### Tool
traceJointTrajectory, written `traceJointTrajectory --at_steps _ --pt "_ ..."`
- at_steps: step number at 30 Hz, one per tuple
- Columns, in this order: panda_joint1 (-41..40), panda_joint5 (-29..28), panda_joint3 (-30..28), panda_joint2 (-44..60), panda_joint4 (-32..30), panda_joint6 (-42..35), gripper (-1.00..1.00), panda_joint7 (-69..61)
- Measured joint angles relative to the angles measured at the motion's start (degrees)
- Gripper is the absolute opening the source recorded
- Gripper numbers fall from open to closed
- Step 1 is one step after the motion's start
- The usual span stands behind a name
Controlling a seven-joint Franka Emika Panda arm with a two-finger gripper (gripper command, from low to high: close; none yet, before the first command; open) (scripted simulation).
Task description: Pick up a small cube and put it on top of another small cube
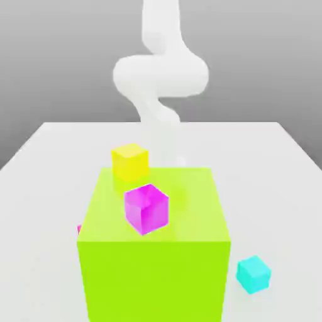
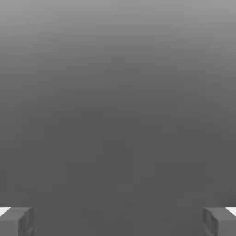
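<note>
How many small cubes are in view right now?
4, one mostly hidden: yellow cube on top of the green block at its far left corner, magenta cube in front of its top, cyan cube at its right, pink-red cube at its left.

A large lime-green block (image 1: 154, 258) stands at the near middle of the table (image 1: 44, 207), walling off the centre. On its top a magenta cube (image 1: 146, 209) sits near the front and a yellow cube (image 1: 130, 161) at the far left corner. A cyan cube (image 1: 253, 274) lies near right. The white arm (image 1: 160, 75) rises behind. The table's left and far right stretches lie open.
</note>
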Motion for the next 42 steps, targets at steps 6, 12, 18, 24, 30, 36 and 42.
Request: traceJointTrajectory --at_steps 6,12,18,24,30,36,42 --pt "2.7 9.7 2.2 12.1 -2.9 4.3 0.0 11.0" --pt "4.3 15.1 7.1 23.6 -5.7 8.7 0.0 24.7" --pt "5.4 14.1 12.4 34.7 -8.9 14.4 0.0 42.9" --pt "10.1 4.1 12.5 45.2 -12.6 20.9 0.0 67.5" --pt "17.3 -8.6 5.8 54.6 -14.2 27.4 0.0 89.0" --pt "19.5 -10.3 3.3 62.6 -12.7 33.0 -1.0 91.1" --pt "19.7 -10.4 3.0 62.6 -12.7 32.9 -1.0 91.0"
